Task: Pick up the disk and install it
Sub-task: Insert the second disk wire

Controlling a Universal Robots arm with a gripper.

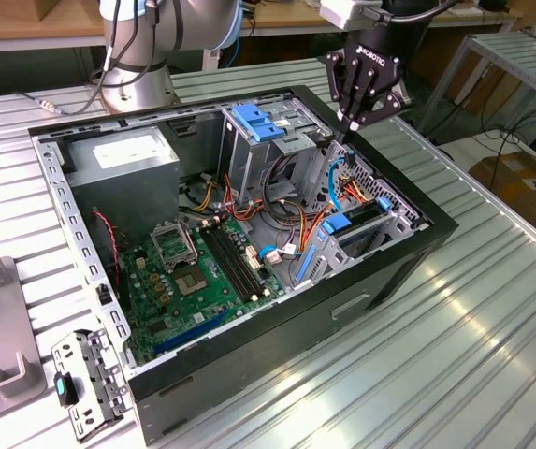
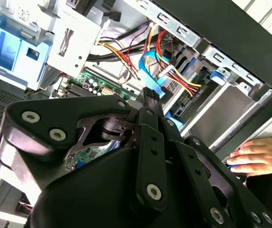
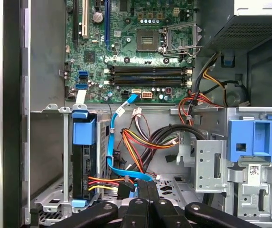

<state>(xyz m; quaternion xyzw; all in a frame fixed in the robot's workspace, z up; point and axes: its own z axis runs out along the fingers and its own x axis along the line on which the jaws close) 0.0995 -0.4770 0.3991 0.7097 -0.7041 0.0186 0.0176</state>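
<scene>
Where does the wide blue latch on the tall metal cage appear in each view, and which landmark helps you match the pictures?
Exterior view: the blue latch tops the metal cage, to the exterior view's right of the grey power supply.
First wrist view: the latch sits on the cage, at the picture's right edge.
Second wrist view: the latch is at the picture's edge, on the cage.
Shared landmark: the green motherboard.

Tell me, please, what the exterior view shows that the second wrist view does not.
The exterior view adds the processor socket and a loose bracket on the table. The second wrist view adds a person's hand beyond the computer case. Both share the end effector above that case, the blue latch and the red and yellow cables.
</scene>
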